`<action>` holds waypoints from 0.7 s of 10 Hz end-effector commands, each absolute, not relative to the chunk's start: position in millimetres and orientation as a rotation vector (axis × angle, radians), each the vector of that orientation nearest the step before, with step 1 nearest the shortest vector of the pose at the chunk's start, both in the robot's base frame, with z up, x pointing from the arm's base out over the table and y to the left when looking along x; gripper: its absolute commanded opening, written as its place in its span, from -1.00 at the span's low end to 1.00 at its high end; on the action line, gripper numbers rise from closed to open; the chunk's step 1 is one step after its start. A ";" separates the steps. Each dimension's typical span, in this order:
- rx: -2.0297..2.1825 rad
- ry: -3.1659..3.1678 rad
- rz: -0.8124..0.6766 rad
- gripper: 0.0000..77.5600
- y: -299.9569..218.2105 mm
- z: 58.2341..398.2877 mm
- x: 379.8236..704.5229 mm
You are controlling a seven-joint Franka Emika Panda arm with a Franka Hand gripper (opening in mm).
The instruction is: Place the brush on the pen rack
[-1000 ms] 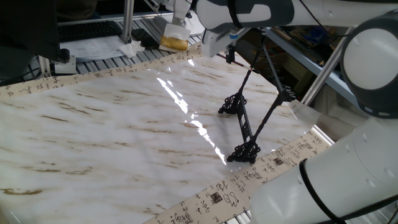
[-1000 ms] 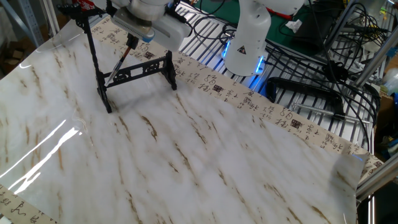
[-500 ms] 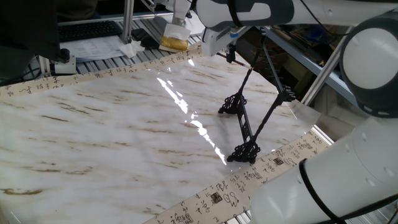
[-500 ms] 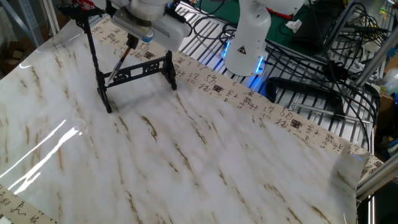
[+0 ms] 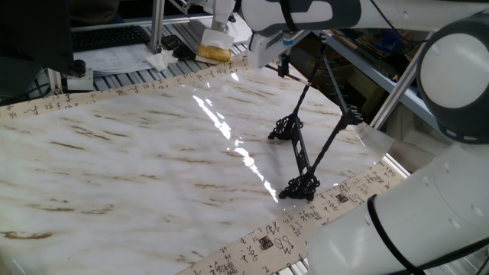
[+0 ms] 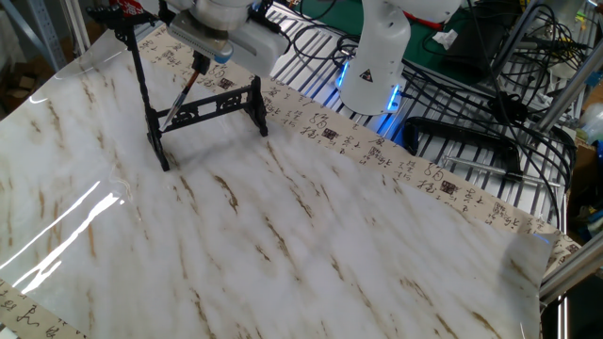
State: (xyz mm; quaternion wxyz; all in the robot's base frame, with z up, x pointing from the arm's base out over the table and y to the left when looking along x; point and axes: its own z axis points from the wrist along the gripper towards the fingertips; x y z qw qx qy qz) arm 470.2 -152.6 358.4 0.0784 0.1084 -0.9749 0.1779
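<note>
The brush (image 6: pixel 181 94) is a thin reddish-brown stick hanging at a slant from my gripper (image 6: pixel 199 64), which is shut on its upper end. Its lower end reaches down to the pen rack (image 6: pixel 215 105), close to the left end of the low rail; I cannot tell whether they touch. The pen rack is a black rod stand with scrolled feet, at the table's far left corner in this view. In the one fixed view the pen rack (image 5: pixel 299 156) stands at the right and the gripper (image 5: pixel 283 67) hovers above its far end. There the brush shows as a thin stick slanting from the gripper toward the rods.
The arm's white base (image 6: pixel 374 56) with a blue light stands behind the table edge among black cables (image 6: pixel 471 141). A strip of calligraphy paper (image 6: pixel 405 169) borders the marble sheet. A yellow-brown object (image 5: pixel 213 50) and a keyboard (image 5: pixel 107 37) lie beyond the far edge.
</note>
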 end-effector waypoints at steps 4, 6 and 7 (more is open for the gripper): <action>0.316 -2.896 0.607 -0.97 -155.5 362.2 467.6; 0.317 -2.898 0.603 -0.97 -155.8 361.7 468.2; 0.318 -2.900 0.599 -0.97 -155.8 361.6 468.0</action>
